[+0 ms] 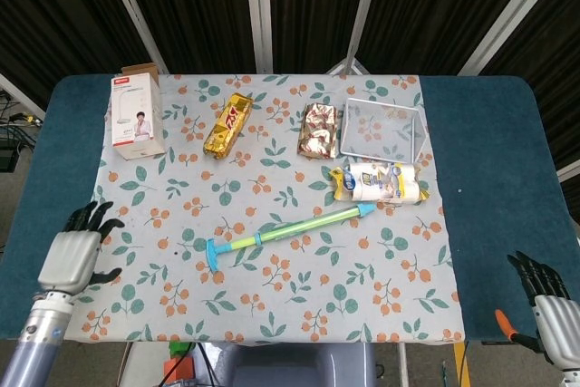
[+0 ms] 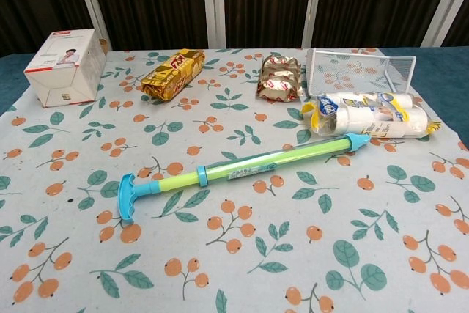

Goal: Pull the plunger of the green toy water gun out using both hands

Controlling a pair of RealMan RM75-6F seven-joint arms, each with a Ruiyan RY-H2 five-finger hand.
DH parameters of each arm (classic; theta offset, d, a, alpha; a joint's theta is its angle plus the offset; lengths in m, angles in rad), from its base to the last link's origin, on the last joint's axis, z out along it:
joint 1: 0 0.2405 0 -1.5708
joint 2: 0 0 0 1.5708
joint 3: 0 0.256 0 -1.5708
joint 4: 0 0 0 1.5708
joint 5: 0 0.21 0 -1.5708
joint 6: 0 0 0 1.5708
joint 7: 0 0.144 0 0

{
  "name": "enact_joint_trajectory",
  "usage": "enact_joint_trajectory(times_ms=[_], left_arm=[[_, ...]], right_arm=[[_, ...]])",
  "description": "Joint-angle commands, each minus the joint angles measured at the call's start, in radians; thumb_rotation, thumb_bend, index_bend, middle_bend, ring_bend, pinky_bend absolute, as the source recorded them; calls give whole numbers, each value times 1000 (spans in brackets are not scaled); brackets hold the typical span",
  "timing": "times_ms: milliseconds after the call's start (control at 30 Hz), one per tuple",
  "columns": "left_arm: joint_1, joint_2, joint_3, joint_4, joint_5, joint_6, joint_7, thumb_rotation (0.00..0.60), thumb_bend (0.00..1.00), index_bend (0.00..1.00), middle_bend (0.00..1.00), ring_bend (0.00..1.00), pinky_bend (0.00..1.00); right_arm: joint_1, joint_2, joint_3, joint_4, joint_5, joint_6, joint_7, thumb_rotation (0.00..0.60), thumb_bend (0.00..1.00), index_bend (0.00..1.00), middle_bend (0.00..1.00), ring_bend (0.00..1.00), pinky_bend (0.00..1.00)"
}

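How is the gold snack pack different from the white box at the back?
The gold pack is shiny and crinkly; the white box is plain card with a person's picture on it. The pack is long and low; the box stands taller and squarer. The pack lies at a slant; the box sits more squarely near the cloth's far left corner. Both rest on the flowery cloth, and neither hand touches them.
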Motion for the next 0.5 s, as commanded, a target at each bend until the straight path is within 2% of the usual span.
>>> enact_joint_trajectory(times_ms=[33,133,267,500], left_arm=[[-138,-134,-126,-27,-206,-20,166,600,216,326,85,0,104],[-209,-213,-164,-19,-324,-4,251,600,219,349,91,0,107],[-292,-324,-188,15,-443,41,345,600,225,361,95,0,108],[-392,-488,-187,107,-535,111,435,600,252,382,103,0,111]], right_arm=[[1,0,0,-1,2,-1,2,600,387,0,0,0,0],[3,0,0,-1,3,-6,6,600,387,0,0,0,0],[7,2,0,-1,7,-15,11,600,387,0,0,0,0],[11,4,0,-2,7,-22,22,600,388,0,0,0,0]])
